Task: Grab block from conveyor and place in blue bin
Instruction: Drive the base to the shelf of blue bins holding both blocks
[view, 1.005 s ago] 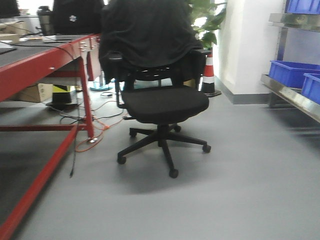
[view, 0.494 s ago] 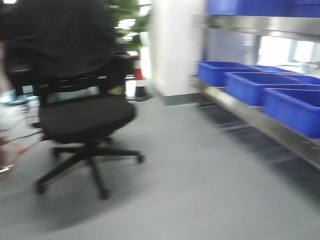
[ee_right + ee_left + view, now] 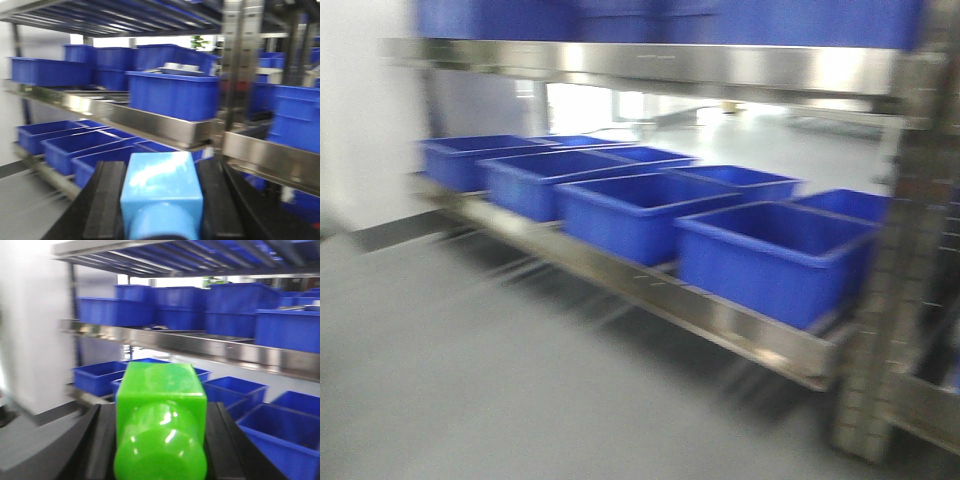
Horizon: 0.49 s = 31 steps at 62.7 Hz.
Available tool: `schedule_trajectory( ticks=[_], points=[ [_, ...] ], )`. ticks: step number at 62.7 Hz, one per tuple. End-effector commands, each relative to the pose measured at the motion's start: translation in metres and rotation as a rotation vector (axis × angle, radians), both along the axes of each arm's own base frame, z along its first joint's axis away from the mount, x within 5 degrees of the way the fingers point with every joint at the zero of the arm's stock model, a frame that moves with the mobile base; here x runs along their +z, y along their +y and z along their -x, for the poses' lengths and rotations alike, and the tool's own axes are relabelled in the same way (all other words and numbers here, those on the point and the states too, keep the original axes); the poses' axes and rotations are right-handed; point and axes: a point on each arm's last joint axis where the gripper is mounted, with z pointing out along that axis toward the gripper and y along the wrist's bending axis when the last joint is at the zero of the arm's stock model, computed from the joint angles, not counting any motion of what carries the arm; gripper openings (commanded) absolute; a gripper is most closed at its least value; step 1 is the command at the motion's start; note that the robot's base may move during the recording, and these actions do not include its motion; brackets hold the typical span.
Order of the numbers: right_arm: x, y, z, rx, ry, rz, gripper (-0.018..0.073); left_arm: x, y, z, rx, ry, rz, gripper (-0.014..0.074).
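The green block [image 3: 161,390] is clamped in the left tool [image 3: 160,445]. A black finger [image 3: 102,440] presses on each of its sides, and its rounded end points back at the camera. The blue block [image 3: 161,182] is gripped the same way in the right tool [image 3: 160,212], flanked closely by that tool's fingers [image 3: 109,197]. Neither tool has any gap beside its block, and neither touches anything else.

The grab looks done, and the carry to the rack is the step in hand. No view shows the conveyor. Both blocks hang in the air in front of the rack and are not yet over any bin.

The bins [image 3: 760,285] stand in a close row, open side up, along the front edge of the lower shelf [image 3: 720,322]. They look empty as far as the blur allows. More of them sit on the upper shelf [image 3: 670,62], under which there is little headroom. The floor [image 3: 470,390] in front of the rack is grey and bare.

The next move calls for closing in squarely on the rack and bringing one arm down and forward until its block is over the mouth of one of the bins. The tool must stay clear of the shelf's steel lip and of the upper rail, and it should part only once the block is inside the rim. All three views are smeared, so the exact spacing between the tools and the bins cannot be read.
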Motion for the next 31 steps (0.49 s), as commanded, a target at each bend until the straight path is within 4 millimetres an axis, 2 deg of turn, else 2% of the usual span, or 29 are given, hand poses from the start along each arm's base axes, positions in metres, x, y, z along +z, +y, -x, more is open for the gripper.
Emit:
schedule_trajectory(
  ticks=[1, 31],
  points=[
    [0.0031, -0.0005, 0.0005, -0.008, -0.032, 0.008, -0.0154, 0.0017, -0.0002, 0.0011, -0.003, -0.018, -0.003, -0.0111],
    [0.0031, -0.0005, 0.0005, -0.008, -0.032, 0.008, -0.0154, 0.0017, -0.0002, 0.0011, -0.003, -0.018, -0.003, -0.0111]
  ],
)
